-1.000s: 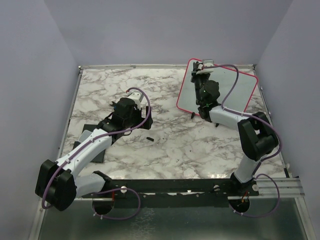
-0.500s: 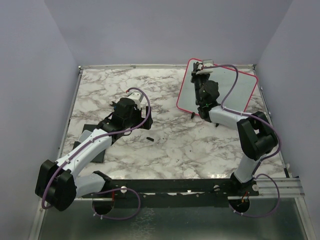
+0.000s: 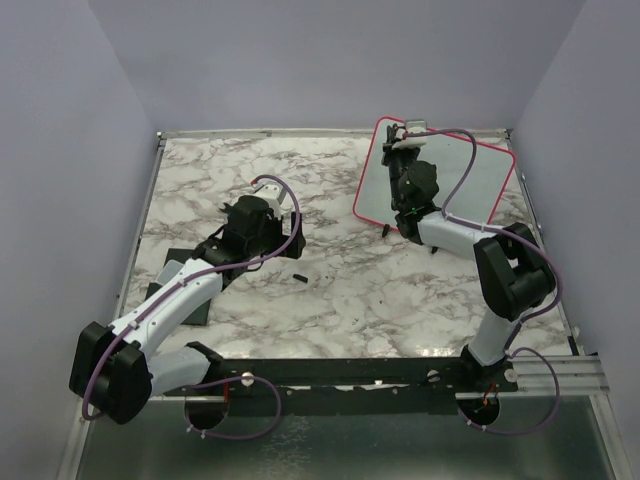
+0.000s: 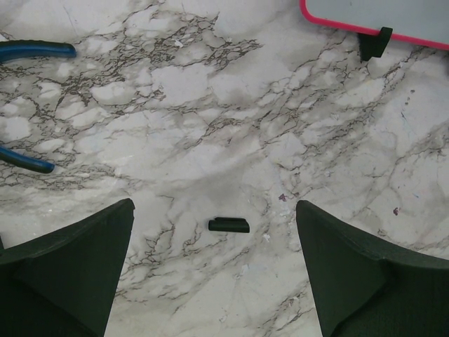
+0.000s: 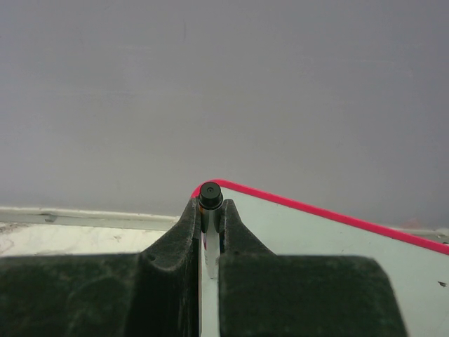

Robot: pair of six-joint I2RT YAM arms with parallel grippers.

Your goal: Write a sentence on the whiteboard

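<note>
Wide-spread dark fingers [image 4: 66, 274] over marble table [image 4: 210, 105], small black piece [image 4: 228, 225] between them, pink-framed whiteboard [image 4: 379, 10] corner, black clip [image 4: 374, 42]

From above, I see the whiteboard [image 3: 490, 185] at the far right of the table [image 3: 350, 310], close to the back edge. My right gripper [image 5: 210, 205] is at the board's far left corner, with a marker [image 5: 210, 194] between its fingers. My left gripper [image 4: 214, 210] hangs over the left middle. A small cap-like piece [image 3: 298, 276] lies just to its near right, well apart from the board. A flat pad [image 3: 172, 262] lies at the near left, partly beneath the left arm.
</note>
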